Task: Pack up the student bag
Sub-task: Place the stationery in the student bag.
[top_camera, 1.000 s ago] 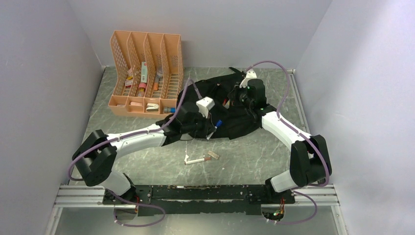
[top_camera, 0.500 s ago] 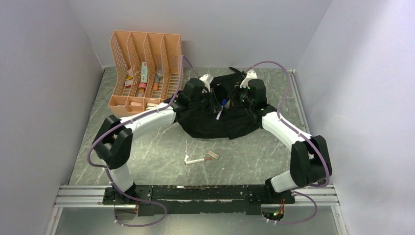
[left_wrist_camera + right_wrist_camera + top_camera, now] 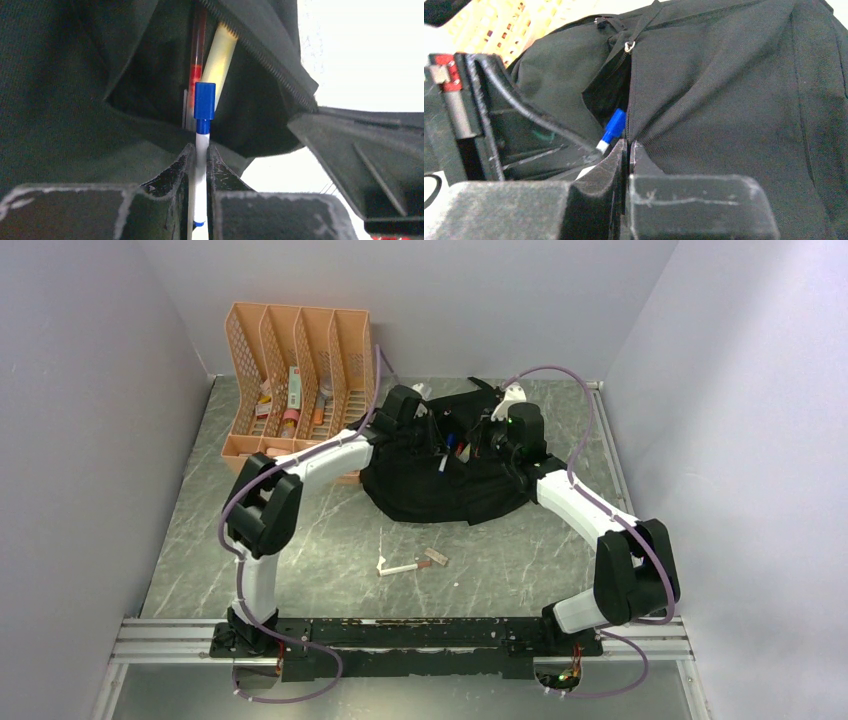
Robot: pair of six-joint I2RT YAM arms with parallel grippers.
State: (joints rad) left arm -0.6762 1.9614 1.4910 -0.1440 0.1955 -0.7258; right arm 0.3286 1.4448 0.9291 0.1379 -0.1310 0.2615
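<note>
The student bag (image 3: 450, 480) is a black backpack lying flat at the table's middle back. My left gripper (image 3: 201, 150) is shut on a white pen with a blue cap (image 3: 204, 102). The cap points into the bag's open zip pocket (image 3: 165, 75), where a red pen (image 3: 197, 55) and a cream pen (image 3: 220, 52) lie. In the top view the left gripper (image 3: 440, 447) is over the bag's upper part. My right gripper (image 3: 628, 146) is shut on the pocket's fabric edge (image 3: 630, 100) and holds it up, with the blue cap (image 3: 614, 125) just to its left.
An orange slotted organiser (image 3: 300, 380) with several small items stands at the back left, close to the left arm's elbow. A white pen (image 3: 398, 568) and a small brown item (image 3: 434, 558) lie on the grey table in front of the bag.
The left arm swung from the bag's front left up over it, carrying the blue-capped pen to the pocket mouth. The right gripper stayed on the bag.
</note>
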